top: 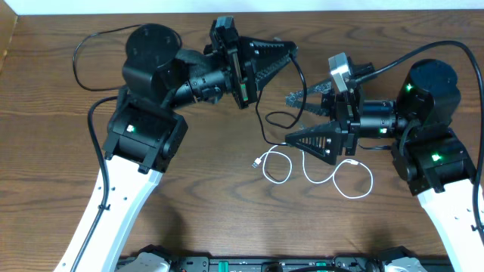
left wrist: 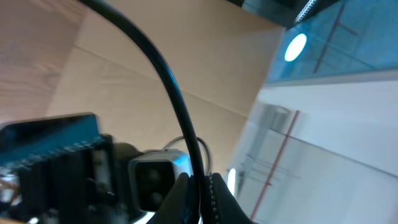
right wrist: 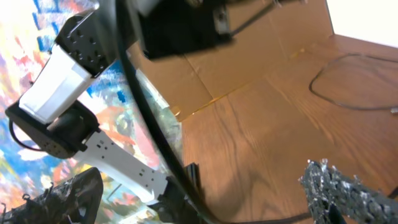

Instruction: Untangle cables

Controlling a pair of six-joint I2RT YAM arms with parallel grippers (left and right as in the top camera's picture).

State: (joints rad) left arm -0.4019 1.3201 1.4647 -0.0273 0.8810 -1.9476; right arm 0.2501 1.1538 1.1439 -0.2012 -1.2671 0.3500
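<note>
From the overhead camera I saw the left hand (top: 293, 51) reaching across the back of the table (top: 227, 219), pointing toward the right arm. Its wrist camera showed the two fingers pressed together, clenched on a thin black cord (left wrist: 168, 87) right at their tips. The cord ran up and away from that pinch across the view.

From above, the same black cord (top: 259, 113) dropped from the left hand's tips, curved down toward the middle of the table and bent into a small loop between the fingers of the right hand (top: 287, 119). The right hand was released, its fingers spread wide and gripping nothing. In its wrist camera one finger (right wrist: 348, 194) sat at the lower right and the other at the lower left. The black cord (right wrist: 146, 118) passed through the gap between them, and I could not tell whether it touched either one.

The white cord (top: 257, 162) lay flat on the table just in front of the right hand, curled into two loose loops with its small plug at the left end. It was not held by either hand. I could not make out a second black cord for certain.
</note>
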